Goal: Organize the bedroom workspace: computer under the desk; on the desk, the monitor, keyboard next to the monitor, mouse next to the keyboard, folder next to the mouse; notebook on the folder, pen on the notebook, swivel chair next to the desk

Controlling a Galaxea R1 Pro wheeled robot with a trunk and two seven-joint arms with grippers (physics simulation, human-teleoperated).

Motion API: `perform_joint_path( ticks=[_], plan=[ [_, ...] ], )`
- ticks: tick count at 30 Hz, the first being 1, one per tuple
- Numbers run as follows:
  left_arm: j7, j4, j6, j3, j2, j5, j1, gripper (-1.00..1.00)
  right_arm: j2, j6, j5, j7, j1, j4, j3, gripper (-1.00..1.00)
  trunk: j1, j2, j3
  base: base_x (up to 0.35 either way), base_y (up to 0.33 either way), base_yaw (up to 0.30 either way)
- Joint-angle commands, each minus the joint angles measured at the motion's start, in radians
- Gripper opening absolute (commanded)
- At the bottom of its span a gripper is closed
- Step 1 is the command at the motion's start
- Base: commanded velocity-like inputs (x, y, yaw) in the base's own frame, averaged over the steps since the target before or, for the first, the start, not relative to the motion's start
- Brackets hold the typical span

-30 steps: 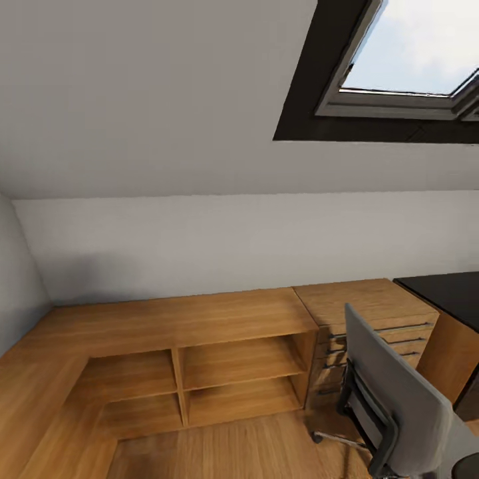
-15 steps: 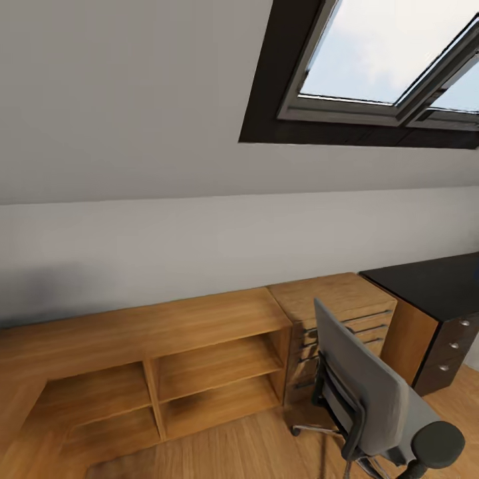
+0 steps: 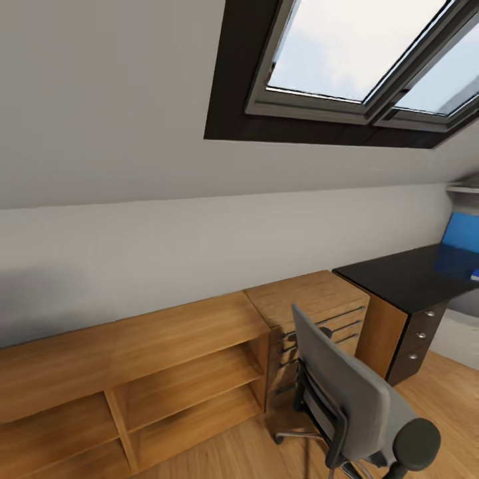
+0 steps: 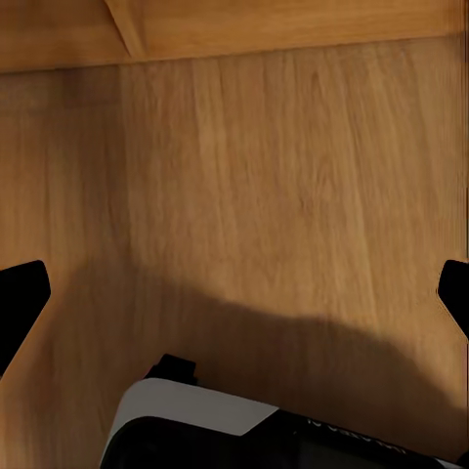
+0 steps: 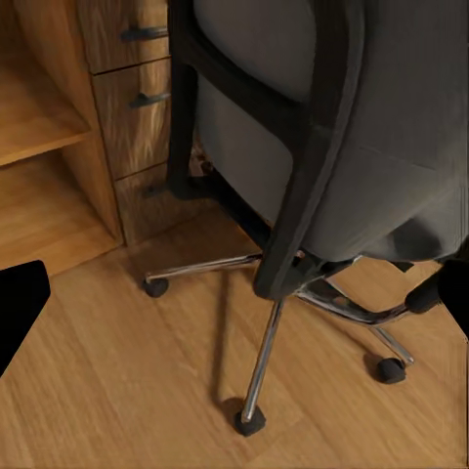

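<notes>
- The swivel chair (image 3: 349,399) is grey with a black frame, a rounded black armrest and a chrome star base on castors (image 5: 249,421).
- It stands on the wood floor (image 3: 219,452) just in front of a wooden drawer unit (image 3: 313,313), between low open shelving (image 3: 166,372) and a black desk (image 3: 406,279).
- On the wall behind the desk a blue panel is cropped.
- A skylight (image 3: 359,53) sits in the sloped wall.
- The chair's backrest faces the camera; its seat faces right, past the drawers.
- Left gripper (image 4: 234,293) and right gripper (image 5: 234,293) are both spread wide, holding nothing.
</notes>
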Motion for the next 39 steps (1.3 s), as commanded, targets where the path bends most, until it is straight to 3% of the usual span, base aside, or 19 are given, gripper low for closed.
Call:
perform_joint_path(
  ticks=[1,18,39],
  plan=[
    [0.006,-0.001,-0.005,-0.008,0.001,0.007,-0.001,1.00,0.001,-0.002,-0.003,-0.006,-0.001,0.002,0.009,1.00,0.001,-0.002,-0.002,0.111,0.000,-0.256],
    [0.006,-0.001,-0.005,-0.008,0.001,0.007,-0.001,1.00,0.001,-0.002,-0.003,-0.006,-0.001,0.002,0.010,1.00,0.001,-0.002,-0.003,0.022,0.000,-0.287],
    [0.005,-0.001,-0.005,-0.010,0.001,0.005,-0.001,1.00,0.001,-0.002,-0.003,-0.006,-0.001,0.002,0.010,1.00,0.001,-0.002,-0.001,0.000,0.136,-0.297]
  ],
)
